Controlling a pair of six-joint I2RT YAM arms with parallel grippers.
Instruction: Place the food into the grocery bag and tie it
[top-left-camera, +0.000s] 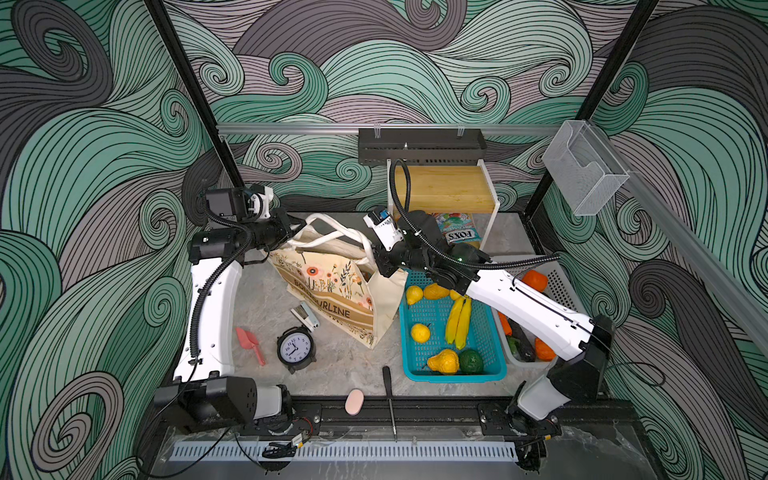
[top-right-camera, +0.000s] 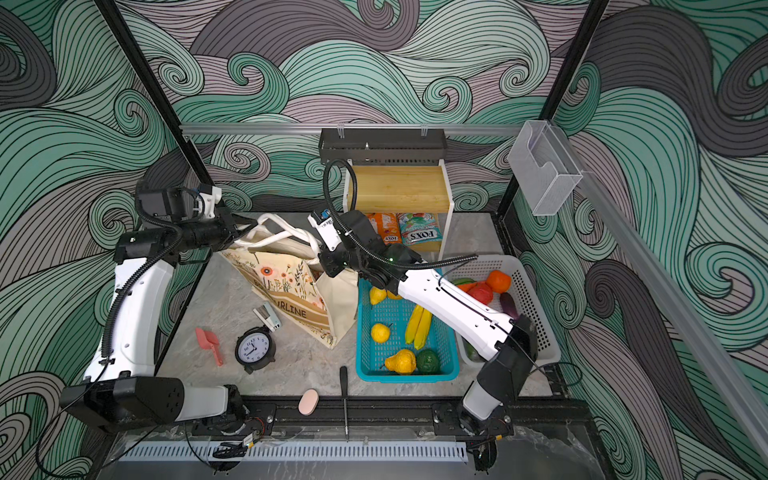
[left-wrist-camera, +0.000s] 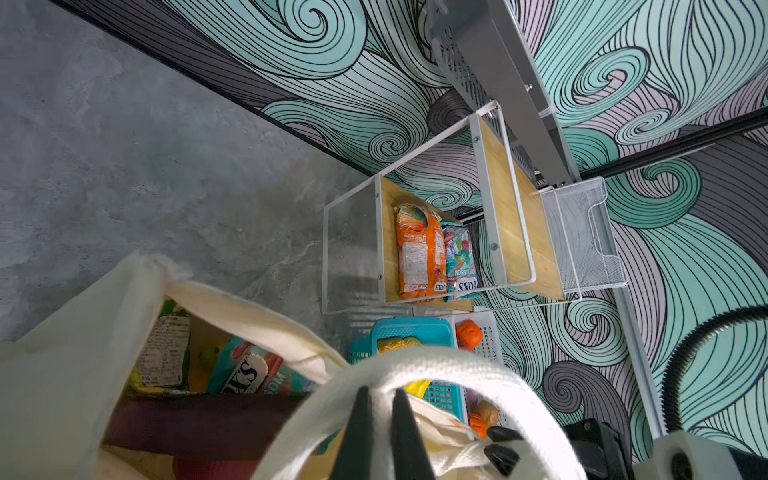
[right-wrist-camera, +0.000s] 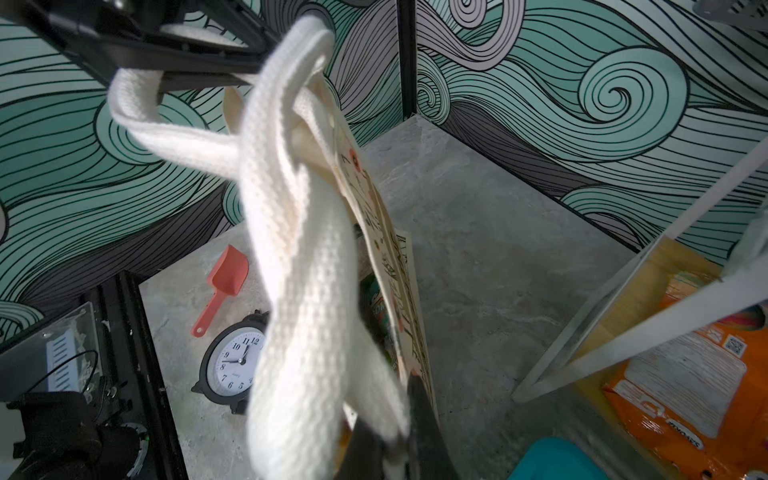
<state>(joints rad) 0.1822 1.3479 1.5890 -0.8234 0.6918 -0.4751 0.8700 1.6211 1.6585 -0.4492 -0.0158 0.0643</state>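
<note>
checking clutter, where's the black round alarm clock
The clock lies left of centre in both top views, between the coral plastic scoop and cream canvas tote.

— Was the lettering on the grocery bag (top-left-camera: 332, 291) readable?
— Partly; a crease hid its middle letters.
— And the white basket (top-right-camera: 534, 303)?
— Mostly covered by the right arm (top-right-camera: 457, 303). In the right wrist view the white strap (right-wrist-camera: 303, 332) was blurred and ran off the bottom edge.

Alarm clock (top-left-camera: 295, 348), pink scoop (top-left-camera: 248, 343), screwdriver (top-left-camera: 389, 397)
</note>
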